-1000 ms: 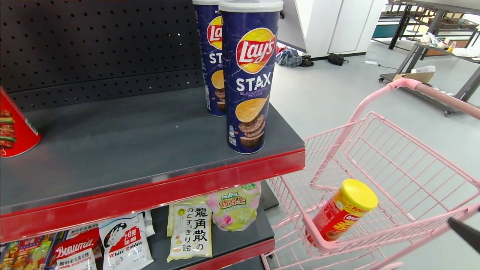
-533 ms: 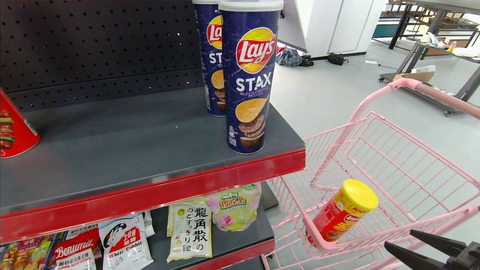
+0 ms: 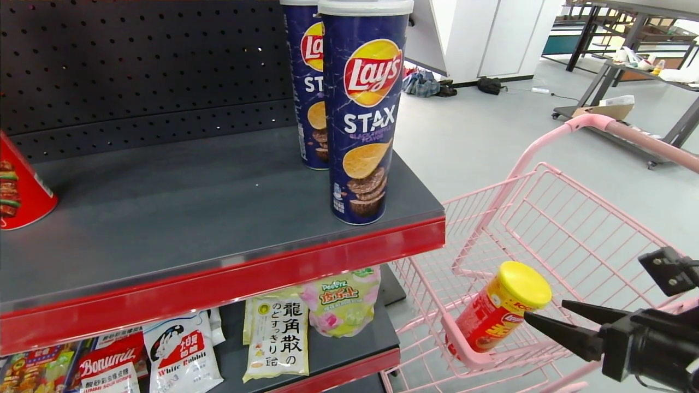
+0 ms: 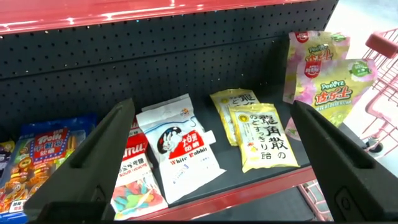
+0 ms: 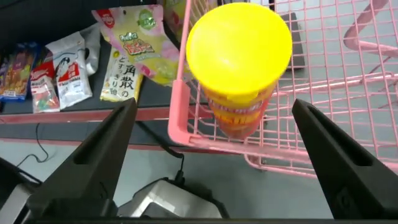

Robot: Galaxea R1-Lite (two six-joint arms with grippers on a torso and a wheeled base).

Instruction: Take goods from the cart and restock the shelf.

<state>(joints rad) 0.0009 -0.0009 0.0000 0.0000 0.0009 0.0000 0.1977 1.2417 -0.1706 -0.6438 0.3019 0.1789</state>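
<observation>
Two tall dark-blue cardboard chip canisters (image 3: 363,136) with pale lids are standing upright in the head view. They are sitting one behind the other at the right end of the grey upper shelf (image 3: 191,207) with its red front edge. A red canister (image 3: 22,185) is showing at that shelf's far left. Right of the shelving, a pink wire cart (image 3: 538,166) is standing on the floor. The red chip can with a yellow lid (image 3: 499,311) is leaning tilted in the cart's corner nearest the shelf, lid uppermost. The black right gripper (image 3: 546,310) is hovering just beside that lid, its two pointed fingers spread apart and gripping nothing. Under the upper shelf, a white snack bag (image 3: 183,349) and a yellow candy bag (image 3: 277,335) are lying on the lower shelf.

From the left wrist, the left gripper (image 4: 211,107) is facing that dark lower shelf (image 4: 239,177), its fingers spread wide with nothing between them. The white snack bag (image 4: 180,146) is lying beside two overlapping yellow candy bags (image 4: 261,134). Two pink-and-green pouches (image 4: 323,74) are leaning toward the cart end, and a blue packet (image 4: 43,146) is lying at the opposite end. A black pegboard panel (image 4: 155,62) is backing the shelf.

From the right wrist, the right gripper (image 5: 214,104) is holding its fingers well apart. The yellow-lidded can (image 5: 239,56) is showing between them, farther off and clear of both. The can is resting inside the cart against its pink corner rim (image 5: 180,118).
</observation>
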